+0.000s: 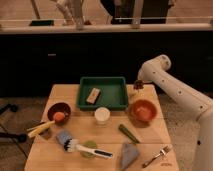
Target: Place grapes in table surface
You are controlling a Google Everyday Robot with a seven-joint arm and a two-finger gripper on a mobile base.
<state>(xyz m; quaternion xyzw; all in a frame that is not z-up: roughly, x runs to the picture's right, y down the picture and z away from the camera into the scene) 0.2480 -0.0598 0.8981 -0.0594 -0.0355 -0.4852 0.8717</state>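
Note:
My gripper (137,86) hangs at the end of the white arm (170,90), just past the right rim of the green bin (102,82) and above the far right part of the table surface (65,95). A small dark purplish-brown cluster, the grapes (138,85), sits at the fingertips and is held a little above the tabletop. The orange bowl (142,110) stands just in front of the gripper.
A tan block (93,95) lies in the green bin. On the table are a white cup (102,116), a dark bowl (51,107) holding an orange ball (59,116), a yellow item (40,129), a brush (80,146), a green stick (129,134), a grey cloth (130,154) and a fork (156,156).

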